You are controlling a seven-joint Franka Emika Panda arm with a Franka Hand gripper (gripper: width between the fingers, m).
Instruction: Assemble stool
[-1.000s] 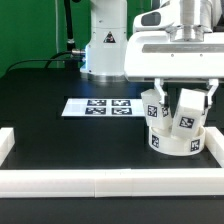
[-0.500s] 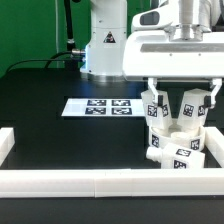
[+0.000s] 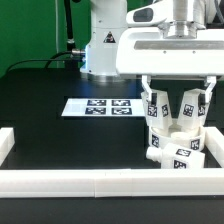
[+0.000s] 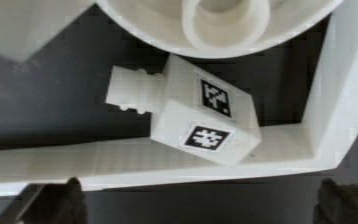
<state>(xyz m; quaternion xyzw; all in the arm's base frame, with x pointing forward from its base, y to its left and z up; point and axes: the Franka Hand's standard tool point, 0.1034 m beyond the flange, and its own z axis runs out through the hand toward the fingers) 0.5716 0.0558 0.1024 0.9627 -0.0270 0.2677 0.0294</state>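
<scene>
The white round seat (image 3: 176, 132) lies in the corner of the border bars at the exterior view's right. Two tagged legs (image 3: 155, 107) (image 3: 190, 108) stand up from it. A third tagged leg (image 3: 174, 156) lies loose on its side between the seat and the front bar. My gripper (image 3: 177, 88) hangs above the seat, open and empty, its fingertips spread no wider than the two upright legs. In the wrist view the seat's rim (image 4: 158, 35) and the loose leg (image 4: 185, 105) lie beyond the open gripper (image 4: 202, 205).
White border bars (image 3: 90, 180) run along the front and meet at a corner at the exterior view's right (image 4: 309, 125). The marker board (image 3: 100, 106) lies on the black table behind. The arm's white base (image 3: 102, 45) stands at the back.
The seat still rests in the corner. A leg now lies loose in front of it. The gripper has risen slightly.
</scene>
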